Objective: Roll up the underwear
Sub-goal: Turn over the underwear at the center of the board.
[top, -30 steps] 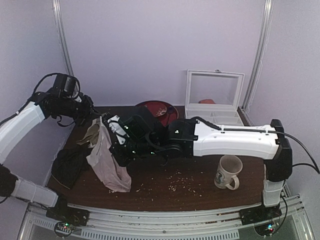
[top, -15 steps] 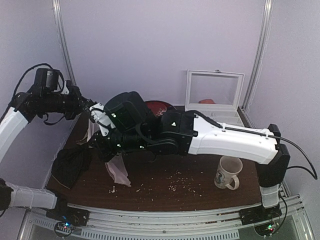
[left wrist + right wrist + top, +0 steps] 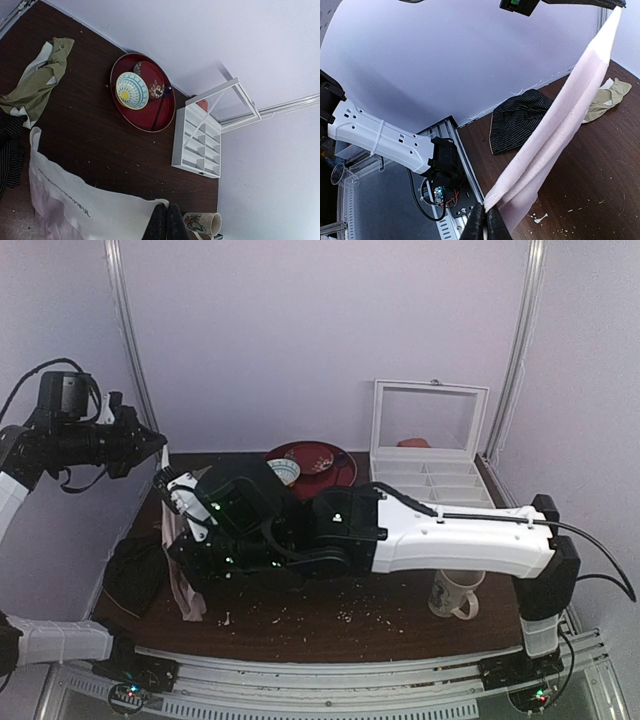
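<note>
From the overhead camera, we are holding the underwear (image 3: pixel 182 590) up off the table (image 3: pixel 400 615) as a long hanging strip. Our left gripper (image 3: pixel 155 445) is pinching its upper end high at the left, and the cloth is dropping beside the black cloth (image 3: pixel 135 570) towards our right arm (image 3: pixel 450 535), whose bulk is hiding its own fingers here. In the left wrist view, the left jaws are standing together, clamped on a corner of the whitish waistband edge. The garment is spreading away below them, well apart from the olive cloth (image 3: pixel 42 80), the red tray (image 3: pixel 145 117) with its patterned bowl (image 3: pixel 131 90), the white compartment box (image 3: pixel 196 145) and the mug (image 3: pixel 202 223). In the right wrist view, our right gripper (image 3: pixel 484 212) is likewise closed on the other end of the pale pink fabric, which is running as a taut band up to the top right corner. We judge that we are stretching it between two grips to straighten it before laying it flat, and that rolling is not yet under way.
</note>
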You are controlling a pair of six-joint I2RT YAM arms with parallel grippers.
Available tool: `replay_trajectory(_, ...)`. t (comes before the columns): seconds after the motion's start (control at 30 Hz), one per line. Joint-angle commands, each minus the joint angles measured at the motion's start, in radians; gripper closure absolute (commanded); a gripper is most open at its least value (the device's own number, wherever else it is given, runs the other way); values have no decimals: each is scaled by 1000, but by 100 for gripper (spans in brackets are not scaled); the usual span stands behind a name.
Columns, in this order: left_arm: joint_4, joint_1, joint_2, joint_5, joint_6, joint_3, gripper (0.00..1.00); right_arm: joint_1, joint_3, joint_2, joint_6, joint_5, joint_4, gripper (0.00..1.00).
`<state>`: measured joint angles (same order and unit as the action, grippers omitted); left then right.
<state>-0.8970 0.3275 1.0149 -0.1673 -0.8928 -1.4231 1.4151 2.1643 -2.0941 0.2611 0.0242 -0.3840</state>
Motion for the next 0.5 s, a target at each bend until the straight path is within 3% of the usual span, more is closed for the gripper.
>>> replay_trajectory(0.0, 103, 3, 98, -36, -36, 25, 100, -6, -165, 126, 57, -7, 84, 100)
replay_trajectory(0.27, 247, 106, 311, 16, -52, 72, 100, -124, -582, 297, 210, -25, 306, 100)
replay_trajectory(0.47, 351, 157, 559, -9, -44, -22, 100, -207, -726, 362, 248, -8, 349, 100)
